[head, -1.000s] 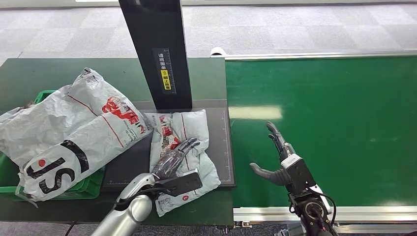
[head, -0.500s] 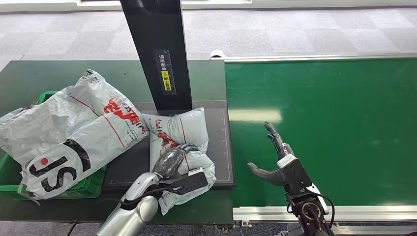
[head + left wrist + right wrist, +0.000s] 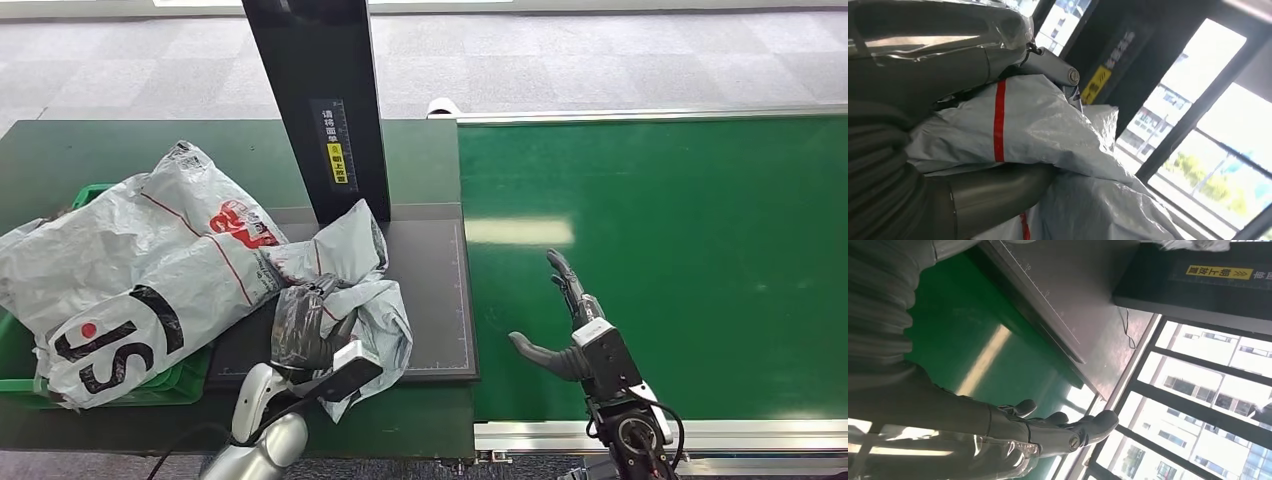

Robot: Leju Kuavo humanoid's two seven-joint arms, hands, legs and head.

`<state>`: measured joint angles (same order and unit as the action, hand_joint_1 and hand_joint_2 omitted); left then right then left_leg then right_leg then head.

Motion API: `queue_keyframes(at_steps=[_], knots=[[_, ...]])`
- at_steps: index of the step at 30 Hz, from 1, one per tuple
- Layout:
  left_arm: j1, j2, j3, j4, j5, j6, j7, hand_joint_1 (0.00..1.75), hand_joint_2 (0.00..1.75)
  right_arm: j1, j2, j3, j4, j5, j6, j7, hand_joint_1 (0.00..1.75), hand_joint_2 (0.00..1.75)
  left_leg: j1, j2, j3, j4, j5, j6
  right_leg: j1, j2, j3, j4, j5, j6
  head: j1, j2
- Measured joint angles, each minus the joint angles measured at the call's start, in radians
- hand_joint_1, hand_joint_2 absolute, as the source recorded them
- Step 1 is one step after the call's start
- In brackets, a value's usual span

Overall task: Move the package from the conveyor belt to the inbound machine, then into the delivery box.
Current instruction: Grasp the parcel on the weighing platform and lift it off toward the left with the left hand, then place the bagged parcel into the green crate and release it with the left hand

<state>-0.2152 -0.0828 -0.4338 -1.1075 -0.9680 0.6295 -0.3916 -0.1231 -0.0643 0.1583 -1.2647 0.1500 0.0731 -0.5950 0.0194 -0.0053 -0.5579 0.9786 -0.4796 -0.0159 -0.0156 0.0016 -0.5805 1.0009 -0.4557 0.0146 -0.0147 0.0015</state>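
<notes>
The left hand (image 3: 300, 330) clamps the crumpled grey plastic mailer package (image 3: 350, 270) just above the flat black inbound machine platform (image 3: 430, 300), seemingly to carry it toward the green delivery box (image 3: 20, 345), while the right hand (image 3: 565, 320) hovers open-fingered over the green conveyor belt (image 3: 680, 250).

You are getting bright, even overhead light in the head view, with a pale streak of glare lying across the conveyor belt (image 3: 650, 250) and only soft shadows forming under the package (image 3: 345, 285). In both wrist views the windows (image 3: 1208, 405) are blowing out to white, so nearby surfaces are reading dark. The left hand (image 3: 913, 100) is sitting close to the lens and blurring softly.
</notes>
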Motion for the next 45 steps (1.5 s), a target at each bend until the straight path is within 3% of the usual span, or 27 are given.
queue_keyframes(at_steps=[3,7,16,19,25,29,35,42,45], knots=[[0.026,-0.016,0.027,-0.047,0.007,0.053,-0.102,1.75,1.75,0.000,-0.004,0.000,0.000,-0.012,-0.008,-0.001,0.00,1.75,0.000,0.000,-0.002,0.000,0.000,0.000,0.000,0.000,-0.002,0.000,0.000,0.000,0.000,0.000],[0.066,-0.075,0.129,-0.147,0.047,0.063,-0.282,1.75,1.75,-0.004,-0.006,0.002,0.000,-0.029,-0.018,-0.003,0.00,1.75,0.000,0.000,-0.004,0.000,0.000,0.000,0.000,0.000,-0.003,0.000,0.000,0.000,0.000,0.000],[0.106,-0.115,0.176,-0.537,0.136,0.066,-0.302,1.75,1.75,-0.030,-0.013,0.023,0.011,-0.059,-0.037,-0.016,0.00,1.75,0.000,0.000,-0.005,0.000,0.000,0.000,0.000,0.000,-0.005,0.000,0.000,0.000,0.000,0.000],[0.105,-0.125,0.198,-0.684,0.054,0.068,-0.303,1.75,1.75,-0.033,-0.013,0.032,0.018,-0.060,-0.045,-0.019,0.00,1.75,0.000,0.000,-0.006,0.000,0.000,0.000,0.000,0.000,-0.005,0.000,0.000,0.000,0.000,0.000],[0.086,-0.142,0.328,-0.887,-0.128,0.068,-0.303,1.75,1.75,-0.031,-0.013,0.043,0.028,-0.057,-0.064,-0.026,0.00,1.75,0.000,0.000,-0.006,0.000,0.000,0.000,0.000,0.000,-0.006,0.000,0.000,0.000,0.000,0.000],[0.051,-0.147,0.429,-0.919,-0.214,0.069,-0.303,1.75,1.75,-0.009,-0.013,0.043,0.024,-0.050,-0.085,-0.032,0.00,1.75,0.000,0.000,-0.005,0.000,0.000,0.000,0.000,-0.001,-0.005,0.000,0.000,0.000,0.000,0.000],[-0.018,-0.156,0.609,-0.862,-0.277,0.069,-0.303,1.75,1.75,0.060,-0.018,0.040,-0.025,-0.042,-0.105,-0.031,0.00,1.75,0.000,0.000,-0.005,0.000,0.000,0.000,0.000,0.000,-0.005,0.000,0.000,0.000,0.000,0.000],[-0.043,-0.149,0.692,-0.808,-0.271,0.069,-0.277,1.75,1.75,0.079,-0.019,0.031,-0.053,-0.024,-0.089,-0.019,0.00,1.75,0.000,0.001,-0.005,0.000,0.000,0.000,0.000,0.000,-0.006,0.000,0.000,0.000,0.000,0.000],[-0.041,-0.148,0.737,-0.749,-0.335,0.069,-0.213,1.75,1.75,0.084,-0.020,0.023,-0.069,-0.022,-0.087,-0.010,0.00,1.75,0.000,0.000,-0.006,0.000,0.000,0.000,0.000,0.000,-0.006,0.000,0.000,0.000,-0.002,0.000]])
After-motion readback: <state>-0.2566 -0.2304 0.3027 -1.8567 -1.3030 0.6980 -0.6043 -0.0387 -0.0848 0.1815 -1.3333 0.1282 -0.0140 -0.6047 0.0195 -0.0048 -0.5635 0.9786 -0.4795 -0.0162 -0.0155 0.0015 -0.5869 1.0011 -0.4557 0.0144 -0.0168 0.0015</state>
